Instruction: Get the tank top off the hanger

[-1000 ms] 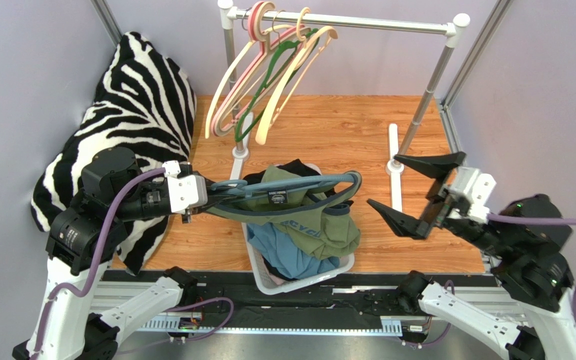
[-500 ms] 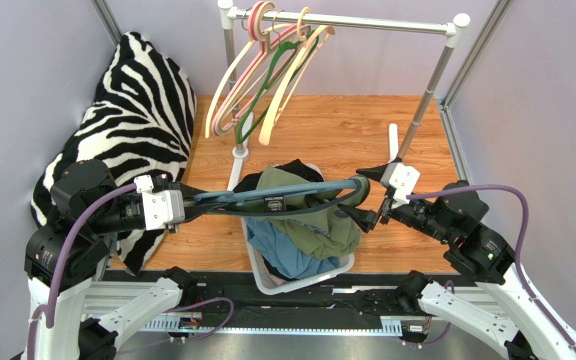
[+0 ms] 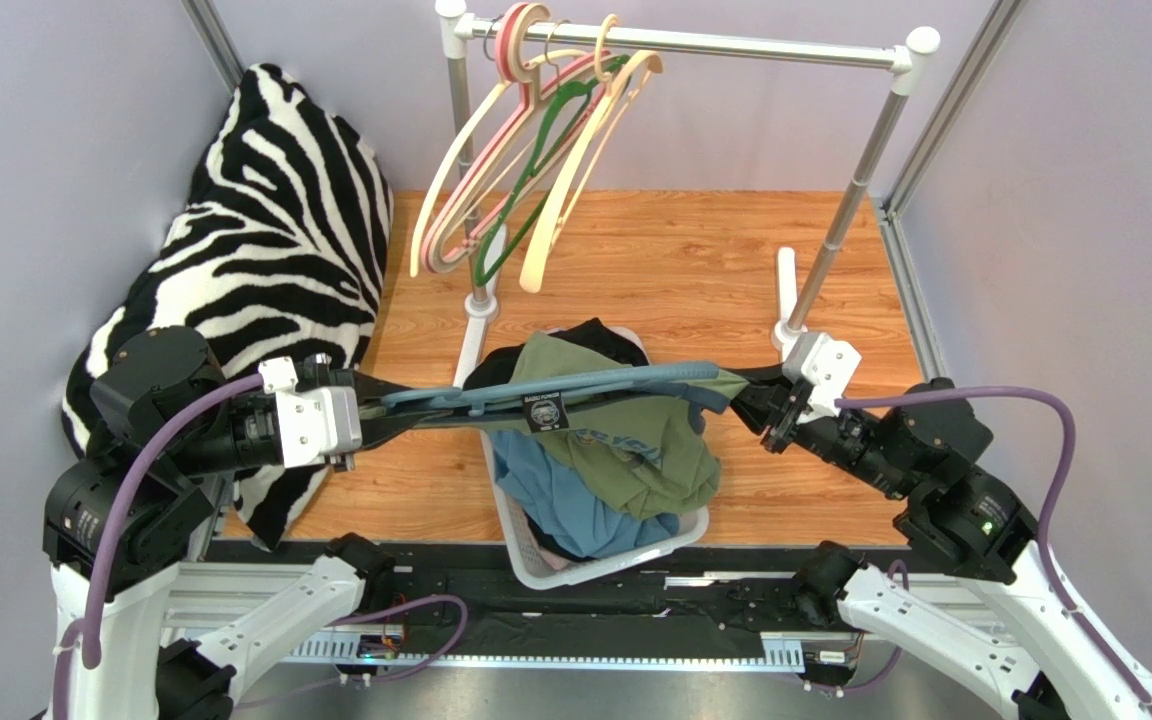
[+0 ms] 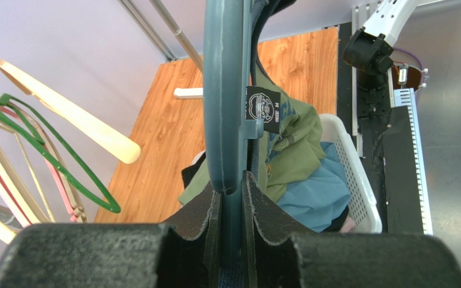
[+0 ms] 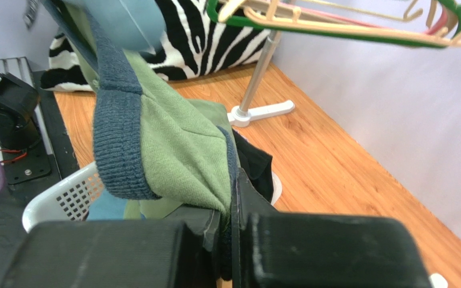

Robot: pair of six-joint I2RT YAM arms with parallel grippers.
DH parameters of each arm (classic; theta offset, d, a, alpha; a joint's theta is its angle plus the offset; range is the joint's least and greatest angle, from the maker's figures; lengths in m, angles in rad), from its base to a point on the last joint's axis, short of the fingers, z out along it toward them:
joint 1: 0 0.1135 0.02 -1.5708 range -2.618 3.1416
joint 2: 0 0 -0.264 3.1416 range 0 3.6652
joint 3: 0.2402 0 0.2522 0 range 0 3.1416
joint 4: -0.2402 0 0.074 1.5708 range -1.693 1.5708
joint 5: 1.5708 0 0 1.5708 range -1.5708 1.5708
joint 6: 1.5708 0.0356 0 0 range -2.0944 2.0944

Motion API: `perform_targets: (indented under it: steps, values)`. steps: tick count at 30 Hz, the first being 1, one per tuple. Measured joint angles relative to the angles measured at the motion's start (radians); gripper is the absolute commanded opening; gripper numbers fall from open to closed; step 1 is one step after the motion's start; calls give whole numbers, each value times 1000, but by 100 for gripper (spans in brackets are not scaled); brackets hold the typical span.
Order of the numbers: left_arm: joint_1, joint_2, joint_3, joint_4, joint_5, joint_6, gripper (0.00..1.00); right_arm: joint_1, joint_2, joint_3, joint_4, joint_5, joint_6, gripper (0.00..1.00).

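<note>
A green tank top (image 3: 642, 435) with navy trim hangs on a blue-grey hanger (image 3: 567, 386) held level above the basket. My left gripper (image 3: 372, 398) is shut on the hanger's left end; in the left wrist view the hanger (image 4: 225, 90) runs up from between the left gripper's (image 4: 232, 192) jaws, with the tank top (image 4: 293, 144) and its black label beyond. My right gripper (image 3: 760, 402) is at the hanger's right end. The right wrist view shows that gripper (image 5: 230, 198) shut on the tank top's (image 5: 173, 150) green cloth and navy edge, below the hanger's tip (image 5: 121, 24).
A white basket (image 3: 620, 552) under the hanger holds a blue garment (image 3: 567, 503) and dark clothes. Behind it stands a clothes rack (image 3: 717, 45) with several empty hangers (image 3: 537, 150) and a foot (image 3: 790, 323) near my right gripper. A zebra cushion (image 3: 267, 210) lies left.
My right gripper swung in from the right, reached the hanger's right end and shut on the tank top. The left arm drew back slightly to the left with the hanger.
</note>
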Motion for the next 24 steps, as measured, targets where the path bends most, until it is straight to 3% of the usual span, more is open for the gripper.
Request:
perform_targets:
  steps: [4,5,7,8,11,14,17,24]
  values:
    - [1,3,21,-5,-6,2,9,0,-13,-64,2,49,9,0]
    - [2,5,31,-7,-7,2,8,0,-14,-75,0,55,9,4]
    - [2,6,47,-7,-6,2,8,0,-15,-95,-5,53,10,25]
    - [2,6,50,-6,-3,2,8,0,-13,-95,-17,44,11,44]
    - [2,9,42,-6,0,6,8,0,-5,-72,-60,20,-2,64]
    - [2,15,3,-13,0,21,8,0,-4,10,-150,3,-27,77]
    - [-21,38,-53,-37,-10,31,8,0,-20,124,-207,-43,-37,80]
    - [-92,148,-97,-84,-37,46,8,0,-10,347,-286,-156,-92,78]
